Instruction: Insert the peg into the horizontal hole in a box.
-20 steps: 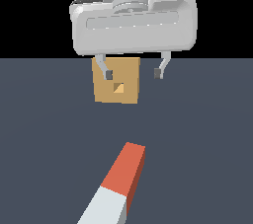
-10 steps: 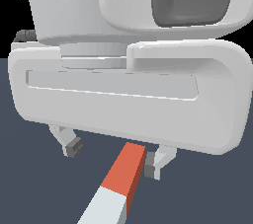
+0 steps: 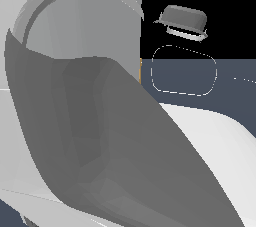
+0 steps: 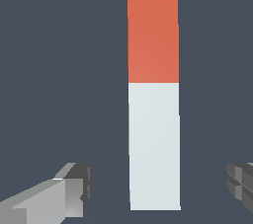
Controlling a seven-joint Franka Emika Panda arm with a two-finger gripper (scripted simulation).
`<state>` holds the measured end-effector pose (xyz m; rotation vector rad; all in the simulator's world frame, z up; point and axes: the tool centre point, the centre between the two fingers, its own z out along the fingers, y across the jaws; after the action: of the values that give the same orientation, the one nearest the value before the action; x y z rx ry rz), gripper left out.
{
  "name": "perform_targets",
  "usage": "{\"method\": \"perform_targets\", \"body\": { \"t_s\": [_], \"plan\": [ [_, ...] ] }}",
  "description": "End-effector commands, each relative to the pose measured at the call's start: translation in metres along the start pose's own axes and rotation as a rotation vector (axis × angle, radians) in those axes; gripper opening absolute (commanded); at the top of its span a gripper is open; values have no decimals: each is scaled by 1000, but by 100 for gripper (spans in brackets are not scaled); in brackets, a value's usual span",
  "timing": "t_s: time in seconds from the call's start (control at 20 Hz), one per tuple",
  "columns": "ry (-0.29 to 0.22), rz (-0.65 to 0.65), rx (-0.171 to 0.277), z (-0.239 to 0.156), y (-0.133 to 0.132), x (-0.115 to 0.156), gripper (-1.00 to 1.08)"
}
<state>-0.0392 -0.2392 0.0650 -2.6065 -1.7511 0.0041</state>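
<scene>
Grey and white casing of the arm (image 3: 90, 141) fills nearly the whole exterior view, pressed so close to the camera that it hides the working area. To the exterior view's right of that bulk, a patch of dark slate floor (image 3: 235, 101) shows under a black background, and a thin tan-orange sliver (image 3: 140, 71) runs along the edge of the casing; it may be the side of the box, but too little shows to be sure. Neither the peg nor the fingers can be made out from this side.

From the wrist view the peg (image 4: 153, 90) lies flat on the same dark floor, running lengthwise away from the camera. Its white half is the nearer one, with its squared end lying roughly between the two fingertips, and its red-orange half stretches beyond, cut off by the picture's edge. The gripper (image 4: 159, 188) hangs over that near white end with its jaws spread wide. One finger (image 4: 59, 196) shows as a light grey bar with a darker pad, and the other finger (image 4: 242, 183) is only a dark ridged tip at the frame's border. Bare floor separates each finger from the peg's sides, so nothing is being pinched or touched. The hole is not visible in either picture.
</scene>
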Motion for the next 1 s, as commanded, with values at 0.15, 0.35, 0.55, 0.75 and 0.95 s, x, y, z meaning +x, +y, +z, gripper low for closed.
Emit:
{"method": "perform_targets", "body": {
  "t_s": [0.15, 0.35, 0.55, 0.75, 0.95],
  "plan": [
    [1, -12, -3, -4, 1, 8, 100],
    [1, -8, -2, 1, 1, 6, 100],
    [1, -9, -2, 15, 0, 6, 100],
    [2, -10, -2, 36, 0, 7, 100],
    [1, -11, -3, 46, 0, 8, 100]
  ]
}}
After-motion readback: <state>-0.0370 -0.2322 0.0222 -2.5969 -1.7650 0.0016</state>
